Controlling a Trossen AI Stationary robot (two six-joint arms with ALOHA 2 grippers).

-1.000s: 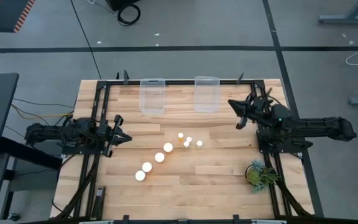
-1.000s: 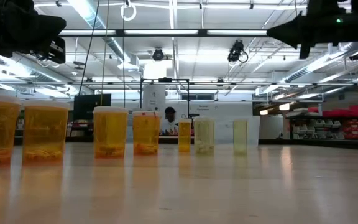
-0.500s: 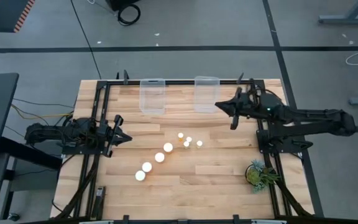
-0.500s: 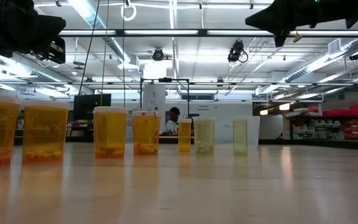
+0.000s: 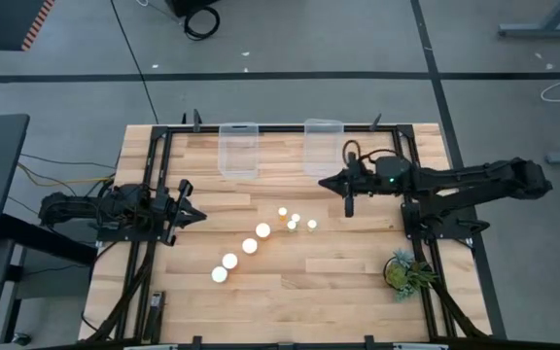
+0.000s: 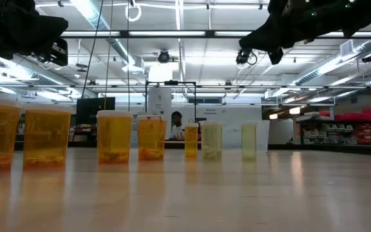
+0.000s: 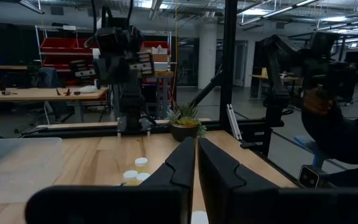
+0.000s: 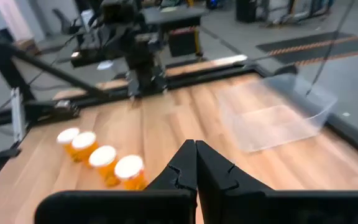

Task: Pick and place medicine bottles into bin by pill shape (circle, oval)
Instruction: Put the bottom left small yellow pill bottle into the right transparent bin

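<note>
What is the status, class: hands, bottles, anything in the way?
Right hand shut, empty, above table near bottles. Left hand shut, parked at left edge. Medicine bottles all on table; bins empty. Path clear.

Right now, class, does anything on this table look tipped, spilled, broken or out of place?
Nothing stands out. The medicine bottles stand upright and capped in a loose diagonal line. Both clear bins sit at the far edge. A small potted plant sits near the right arm's base.

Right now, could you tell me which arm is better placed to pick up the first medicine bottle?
The right. The right gripper is out over the table near the small bottles and its fingers are shut. The left gripper waits at the table's left edge, also shut.
</note>
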